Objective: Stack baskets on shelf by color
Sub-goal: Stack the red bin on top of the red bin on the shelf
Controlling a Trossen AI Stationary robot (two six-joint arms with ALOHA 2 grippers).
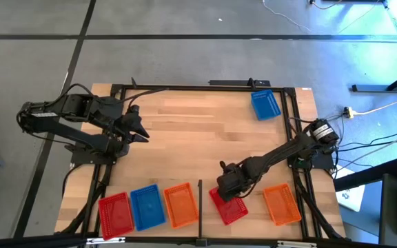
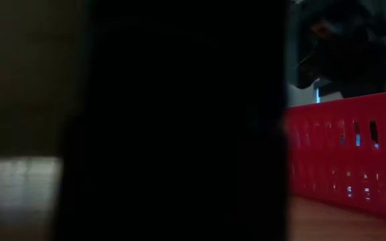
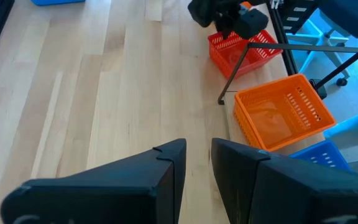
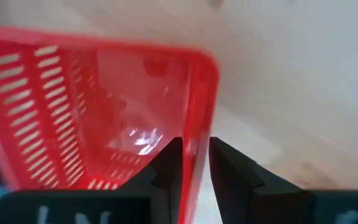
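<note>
Here the step in hand looks like the moving of a red basket (image 1: 230,207): the right gripper (image 1: 227,189) is down at the near edge of the bench (image 1: 185,131), just right of the thin black divider bar (image 1: 200,200), and in the right wrist view its jaws stand astride one wall of the red basket (image 4: 98,106), closed on that wall or very nearly so. That basket lies skewed on the bench, with a loose orange basket (image 1: 282,204) just to its right.

To the left of the divider, along the near edge, three baskets sit side by side: a red one (image 1: 115,211), a blue one (image 1: 147,206) and an orange one (image 1: 180,204). One more blue basket (image 1: 265,105) rests well apart at the far right corner.

The left gripper (image 1: 138,131) waits over the bench at the far left, holding nothing, its jaws a narrow gap apart in the left wrist view.

Judging from this layout, the next move calls for lifting the gripped basket clear of the divider and carrying it toward the far side of the bench. The grip on a single thin wall may let the basket swing or tilt.
</note>
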